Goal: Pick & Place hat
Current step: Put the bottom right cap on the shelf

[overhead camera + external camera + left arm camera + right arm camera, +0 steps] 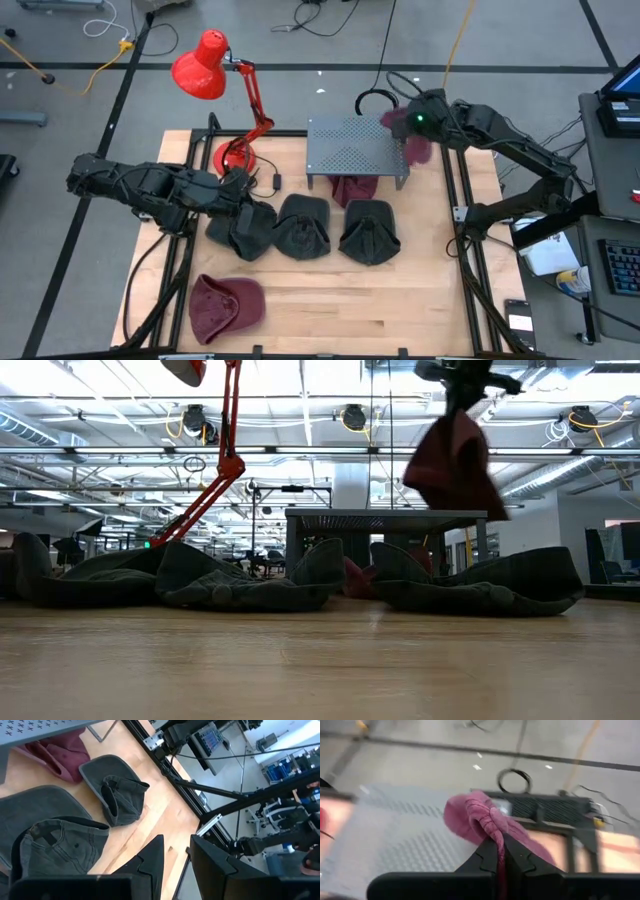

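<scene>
Maroon hat (470, 817), soft, light and limp, hangs pinched at a bunched fold by the clenched right gripper (501, 851) above the grey perforated shelf (355, 148). Left gripper (176, 852), fingers parted and empty, hovers over dark caps (300, 225).

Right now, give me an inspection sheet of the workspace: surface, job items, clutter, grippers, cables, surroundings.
Surface: light wooden tabletop.
Job's things: maroon hat in the air by the grey perforated metal shelf; second maroon hat at the table's front left; a maroon item under the shelf; three dark grey hats in a row.
Clutter: red desk lamp.
Grippers: right gripper shut on the maroon hat; left gripper open, empty, over the leftmost grey hat.
Cables: black coil on the floor.
Surroundings: laptop on a side bench.
</scene>
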Tool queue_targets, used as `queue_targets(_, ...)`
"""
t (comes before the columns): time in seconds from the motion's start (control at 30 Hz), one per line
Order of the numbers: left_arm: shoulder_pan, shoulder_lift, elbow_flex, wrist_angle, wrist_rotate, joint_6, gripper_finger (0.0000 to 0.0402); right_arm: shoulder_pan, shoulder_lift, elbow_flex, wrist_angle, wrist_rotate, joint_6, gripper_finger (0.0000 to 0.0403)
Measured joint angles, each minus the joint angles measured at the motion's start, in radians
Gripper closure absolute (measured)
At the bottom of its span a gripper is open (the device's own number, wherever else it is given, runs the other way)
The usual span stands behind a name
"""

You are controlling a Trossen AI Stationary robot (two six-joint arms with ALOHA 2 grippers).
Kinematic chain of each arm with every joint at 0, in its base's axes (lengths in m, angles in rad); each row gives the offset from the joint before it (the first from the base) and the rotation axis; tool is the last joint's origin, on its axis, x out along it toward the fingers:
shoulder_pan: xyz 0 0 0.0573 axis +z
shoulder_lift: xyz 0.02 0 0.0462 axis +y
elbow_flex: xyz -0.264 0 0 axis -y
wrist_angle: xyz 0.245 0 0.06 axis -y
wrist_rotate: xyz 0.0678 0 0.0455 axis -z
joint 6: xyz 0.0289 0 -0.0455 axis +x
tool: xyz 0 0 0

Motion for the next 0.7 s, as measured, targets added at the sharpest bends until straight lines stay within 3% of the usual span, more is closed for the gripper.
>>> queue_targets(0.13,0.0,0.0,0.0,0.0,0.029,0.027,0.0304,0.0,0.04,0.0,0.098,-0.035,0.036,0.0403)
queue_targets(0.37,0.0,0.0,0.0,-0.001,0.096,0.022,0.0304,0.006,0.158,0.0,0.122,-0.101,0.154,0.0403)
queue_targets(0.57,0.0,0.0,0.0,-0.001,0.104,0.026,0.0304,0.015,0.211,-0.002,0.224,-0.112,0.237,0.0403)
queue_targets(0.7,-0.003,0.0,0.0,-0.002,0.104,0.03,0.0304,0.015,0.23,-0.016,0.253,-0.177,0.309,0.0403)
